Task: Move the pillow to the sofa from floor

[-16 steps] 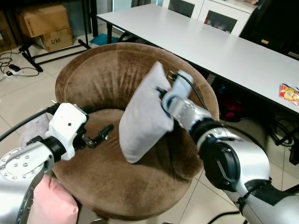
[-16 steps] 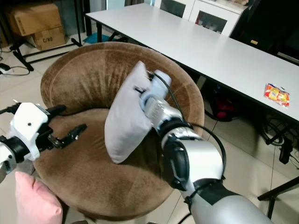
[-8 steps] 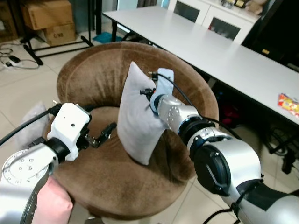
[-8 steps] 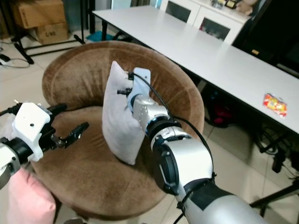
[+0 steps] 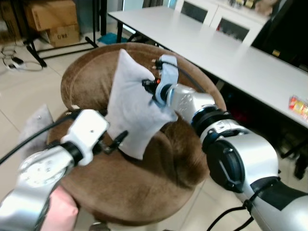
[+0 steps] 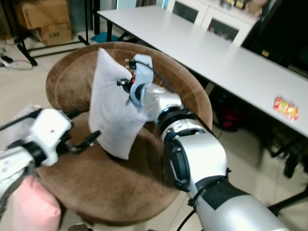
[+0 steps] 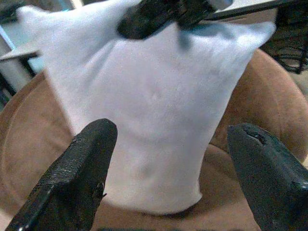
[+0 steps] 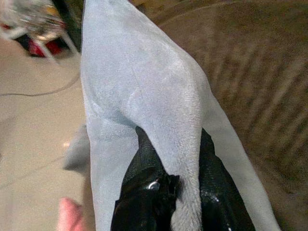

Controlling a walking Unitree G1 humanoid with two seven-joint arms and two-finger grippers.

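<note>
A pale grey pillow (image 5: 131,108) hangs upright over the seat of the round brown sofa chair (image 5: 159,185). My right gripper (image 8: 174,140) is shut on the pillow's upper edge, a fold of fabric pinched between its black fingers (image 8: 144,166). In the head views that gripper (image 5: 150,85) sits at the pillow's top right corner. My left gripper (image 7: 173,159) is open, its fingers (image 7: 84,166) spread wide just in front of the pillow's lower part without touching it. It shows at the pillow's lower left (image 5: 117,141).
A long white table (image 5: 231,48) stands behind and to the right of the chair, with a snack packet (image 5: 298,103) on it. A pink pillow (image 5: 60,214) and a grey one (image 5: 36,129) lie on the floor at the left. Cardboard boxes (image 5: 48,14) stand at the back left.
My right gripper has carried the pillow leftward over the seat. My left gripper has come up close to the pillow's lower edge. The camera has shifted slightly.
</note>
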